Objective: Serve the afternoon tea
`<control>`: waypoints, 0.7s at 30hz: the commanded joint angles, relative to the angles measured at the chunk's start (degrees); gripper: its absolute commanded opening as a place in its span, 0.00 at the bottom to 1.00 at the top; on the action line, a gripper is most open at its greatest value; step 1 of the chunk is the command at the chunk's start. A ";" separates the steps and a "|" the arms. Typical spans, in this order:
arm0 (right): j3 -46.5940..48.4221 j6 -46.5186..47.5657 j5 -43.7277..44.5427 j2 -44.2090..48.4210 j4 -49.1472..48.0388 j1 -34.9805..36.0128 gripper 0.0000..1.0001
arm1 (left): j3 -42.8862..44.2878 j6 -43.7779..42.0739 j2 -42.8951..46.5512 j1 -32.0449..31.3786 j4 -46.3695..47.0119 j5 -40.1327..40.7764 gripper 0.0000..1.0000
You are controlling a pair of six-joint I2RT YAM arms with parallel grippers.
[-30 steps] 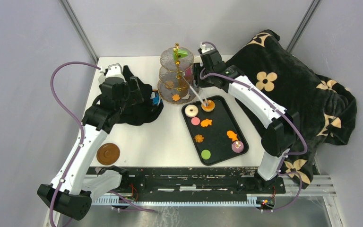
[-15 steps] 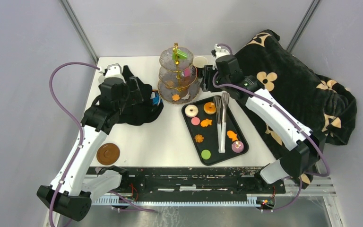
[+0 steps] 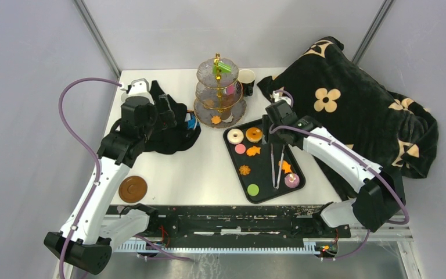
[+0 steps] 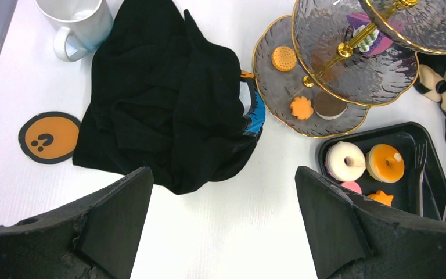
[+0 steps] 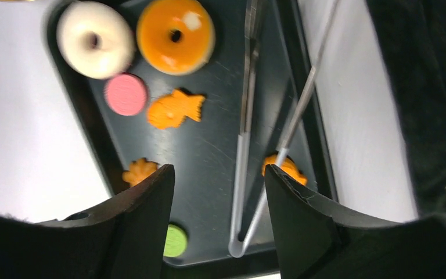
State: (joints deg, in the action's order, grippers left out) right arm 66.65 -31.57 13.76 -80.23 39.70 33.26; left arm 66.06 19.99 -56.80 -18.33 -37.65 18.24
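The afternoon tea treats lie on a black tray (image 3: 261,174): a white donut (image 3: 234,136), an orange donut (image 3: 254,134), a pink disc (image 3: 240,149), orange cookies (image 3: 253,151), a green disc (image 3: 253,189) and a round purple cake (image 3: 291,180). Metal tongs (image 3: 277,165) lie loose on the tray's right side. My right gripper (image 3: 274,131) hovers open over the tray's far end; in the right wrist view the tongs (image 5: 244,151) lie below its spread fingers, untouched. A three-tier stand (image 3: 219,93) carries a few treats. My left gripper (image 4: 223,192) is open above a black cloth (image 4: 168,110).
A black flowered blanket (image 3: 354,110) is heaped along the right side. A dark cup (image 3: 246,77) stands behind the tiered stand. A white mug (image 4: 78,26) and an orange coaster (image 4: 49,138) sit by the cloth. A brown disc (image 3: 133,189) lies near the front left.
My right gripper let go of the tongs, which now lie on the tray. It swung away from the stand and came back over the tray's far end. The left arm stayed still.
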 commanded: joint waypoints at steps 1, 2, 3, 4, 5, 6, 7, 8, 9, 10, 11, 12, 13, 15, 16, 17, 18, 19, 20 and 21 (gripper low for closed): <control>-4.11 -1.75 7.26 2.86 1.22 -0.37 0.65 | 0.38 1.45 1.55 0.31 0.91 -1.65 0.99; -4.95 -1.70 7.69 2.69 1.06 -0.65 0.66 | 0.31 1.52 1.59 0.28 0.91 -1.85 0.99; -5.68 -1.61 7.73 2.44 0.77 -0.91 0.66 | 0.22 1.62 1.62 0.31 0.89 -2.00 0.99; -6.46 -1.58 7.55 2.07 0.35 -1.34 0.66 | 0.14 1.73 1.67 0.31 0.91 -2.16 0.99; -7.01 -1.64 7.57 1.53 0.11 -1.78 0.66 | 0.08 1.84 1.73 0.31 0.91 -2.28 0.99; -7.51 -1.70 7.59 1.06 -0.21 -2.20 0.66 | 0.04 1.89 1.74 0.30 0.84 -2.32 0.99; -8.20 -1.78 7.64 0.45 -0.62 -2.60 0.65 | 0.03 1.94 1.91 0.31 0.83 -2.33 0.99; -8.55 -2.00 7.85 0.02 -0.94 -3.02 0.64 | -0.01 2.02 2.07 0.31 0.82 -2.33 0.99; -8.86 -2.08 8.06 -0.62 -1.25 -3.41 0.62 | -0.16 2.13 2.19 0.33 0.82 -2.33 0.99; -9.13 -2.21 8.10 -1.14 -1.75 -3.84 0.61 | -0.27 2.22 2.22 0.31 0.81 -2.41 0.99; -9.37 -2.26 7.97 -1.94 -2.32 -4.27 0.60 | -0.38 2.29 2.19 0.33 0.82 -2.49 0.99; -9.36 -2.42 7.62 -2.97 -2.66 -4.93 0.58 | -0.53 2.40 2.16 0.27 0.82 -2.62 0.99; -9.25 -2.50 7.34 -4.03 -2.89 -5.23 0.57 | -0.64 2.49 2.04 0.35 0.80 -2.70 0.99; -9.09 -2.50 7.16 -6.18 -3.68 -5.44 0.54 | -0.82 2.51 1.89 0.31 0.82 -2.68 0.99; -9.13 -2.60 7.09 -7.53 -4.26 -5.52 0.53 | -0.87 2.59 1.87 0.31 0.84 -2.57 0.99; -9.23 -2.62 6.89 -8.50 -4.83 -5.71 0.52 | -0.98 2.60 1.83 0.31 0.88 -2.52 0.99; -9.33 -2.73 6.59 -9.42 -5.35 -5.84 0.50 | -1.06 2.56 1.77 0.31 0.90 -2.39 0.99; -9.35 -2.83 5.99 -10.16 -5.80 -5.91 0.47 | -1.06 2.52 1.69 0.29 0.91 -2.33 0.99; -9.35 -2.94 5.27 -10.80 -6.26 -5.99 0.43 | -0.98 2.40 1.54 0.31 0.91 -2.33 0.99; -9.39 -3.05 4.82 -11.13 -6.72 -5.96 0.40 | -0.88 2.30 1.44 0.31 0.90 -2.33 0.99</control>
State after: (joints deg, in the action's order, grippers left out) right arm 57.32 -33.43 19.46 -89.91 36.77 27.57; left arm 64.99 20.05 -55.70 -18.33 -37.67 16.29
